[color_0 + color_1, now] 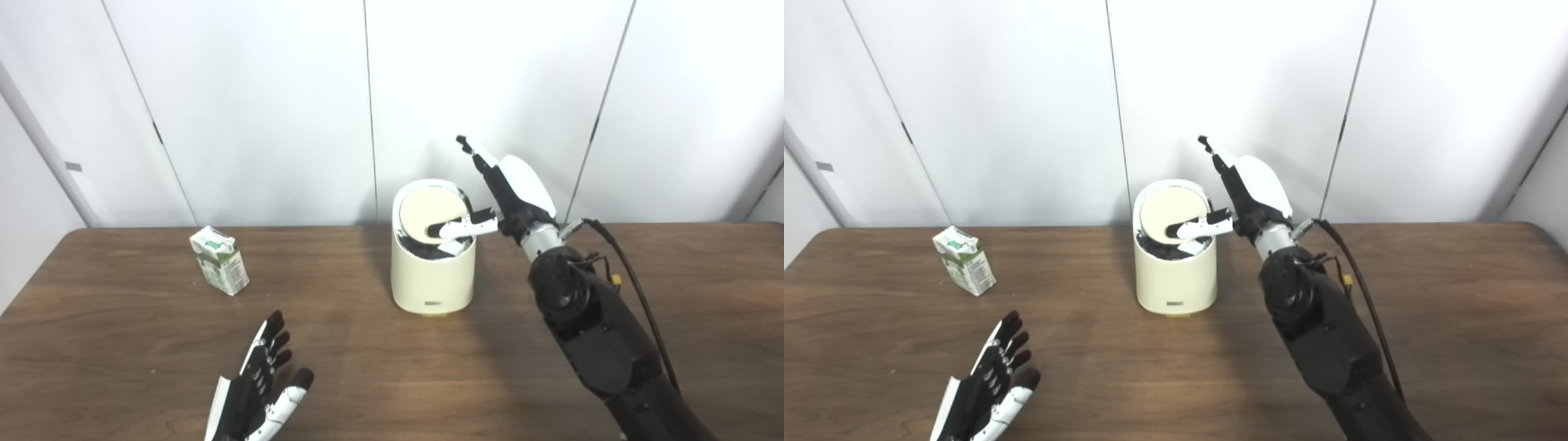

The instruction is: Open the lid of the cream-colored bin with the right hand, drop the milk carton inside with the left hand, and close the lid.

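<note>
left eye view:
left hand [260, 392]: nearest the camera, low over the counter [367, 367]; fingers spread, palm empty; well apart from the carton
right hand [508, 196]: raised beside the bin's right rim; fingers straight and pointing up, holding nothing; thumb [462, 228] stretched sideways onto the lid
bin [433, 269]: cream-colored, upright, mid-counter; inside not visible
lid [429, 214]: round, closed
milk carton [219, 260]: upright on the counter, far left of the bin, untouched

right eye view:
left hand [986, 386]: same splayed pose, bottom left
right hand [1252, 190]: thumb lies across the lid [1170, 214]; whether it presses or just rests, can't tell
milk carton [964, 260]: standing near the counter's back left; bin [1176, 275] between it and the right arm
</note>
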Controlling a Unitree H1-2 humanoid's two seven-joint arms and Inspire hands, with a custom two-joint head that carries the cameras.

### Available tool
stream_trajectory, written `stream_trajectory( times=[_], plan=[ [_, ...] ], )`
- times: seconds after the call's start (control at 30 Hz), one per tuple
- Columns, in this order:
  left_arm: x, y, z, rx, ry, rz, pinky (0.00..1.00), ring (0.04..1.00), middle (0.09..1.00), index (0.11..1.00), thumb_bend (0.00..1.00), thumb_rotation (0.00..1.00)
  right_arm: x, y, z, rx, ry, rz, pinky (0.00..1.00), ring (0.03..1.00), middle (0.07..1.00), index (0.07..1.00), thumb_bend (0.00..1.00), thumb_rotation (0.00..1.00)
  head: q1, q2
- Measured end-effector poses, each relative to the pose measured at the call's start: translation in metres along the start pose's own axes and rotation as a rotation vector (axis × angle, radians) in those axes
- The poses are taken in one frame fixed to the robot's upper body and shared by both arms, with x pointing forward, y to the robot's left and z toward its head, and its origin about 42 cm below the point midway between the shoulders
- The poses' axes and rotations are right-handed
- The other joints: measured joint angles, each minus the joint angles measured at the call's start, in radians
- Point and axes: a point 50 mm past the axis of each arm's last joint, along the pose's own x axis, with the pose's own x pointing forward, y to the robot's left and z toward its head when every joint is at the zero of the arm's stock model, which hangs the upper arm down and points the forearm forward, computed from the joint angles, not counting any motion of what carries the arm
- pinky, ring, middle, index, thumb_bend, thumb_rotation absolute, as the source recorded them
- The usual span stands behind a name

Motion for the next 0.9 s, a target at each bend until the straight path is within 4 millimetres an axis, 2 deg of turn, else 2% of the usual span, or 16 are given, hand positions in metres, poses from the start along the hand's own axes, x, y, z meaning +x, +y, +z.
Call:
stream_trajectory(
  times=[0.4,0.7,0.8,0.9],
  plan=[
    [0.001,-0.002,0.0,0.008,-0.002,-0.004,0.91,0.922,0.96,1.0,0.79,0.61,-0.001,-0.003,0.004,-0.142,-0.088,-0.022,0.93,0.96,0.943,0.935,0.91,0.21,-0.006,0.003],
    [0.002,-0.002,0.0,0.0,-0.003,-0.005,0.92,0.939,0.969,1.0,0.8,0.6,0.001,-0.008,0.004,-0.145,-0.106,-0.021,0.9,0.948,0.923,0.925,0.9,0.24,-0.008,0.008],
    [0.002,-0.002,0.0,-0.027,-0.003,-0.007,0.92,0.946,0.975,1.0,0.77,0.57,-0.001,-0.01,0.002,-0.111,-0.111,-0.028,0.91,0.934,0.913,0.916,0.85,0.25,-0.017,0.008],
    [0.002,-0.002,0.0,-0.064,-0.003,-0.007,0.91,0.957,0.981,1.0,0.73,0.54,-0.007,-0.018,-0.005,-0.005,-0.062,-0.044,0.82,0.889,0.908,0.923,0.74,0.32,-0.02,0.006]
  ],
)
